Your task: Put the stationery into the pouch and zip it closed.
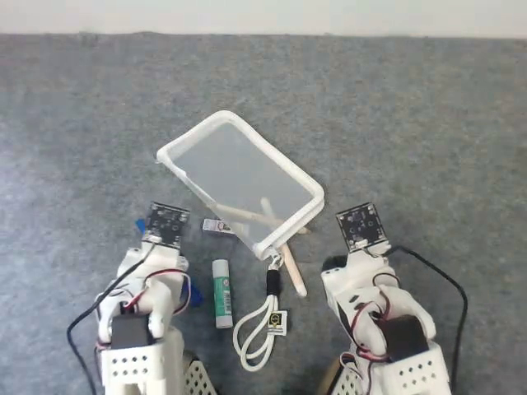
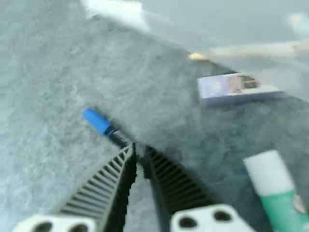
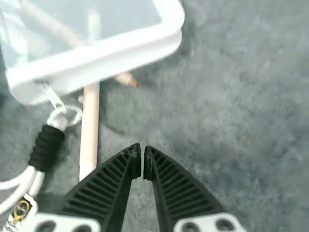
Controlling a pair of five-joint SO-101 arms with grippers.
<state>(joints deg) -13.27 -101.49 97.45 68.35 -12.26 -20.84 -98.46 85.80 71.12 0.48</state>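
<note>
Pouch [image 1: 230, 164] lies flat mid-table, a pencil [image 1: 292, 271] jutting out at its near corner. Glue stick [image 1: 221, 293], eraser [image 1: 216, 225] and blue pen [image 2: 99, 121] lie toward the near edge. Left gripper [image 2: 140, 152] and right gripper [image 3: 143, 153] hover there, jaws clenched on nothing.

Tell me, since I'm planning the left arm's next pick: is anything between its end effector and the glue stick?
The blue pen's near end. The glue stick lies on bare mat beside the left end effector; the blue pen lies under the gripper, the eraser farther ahead.
</note>
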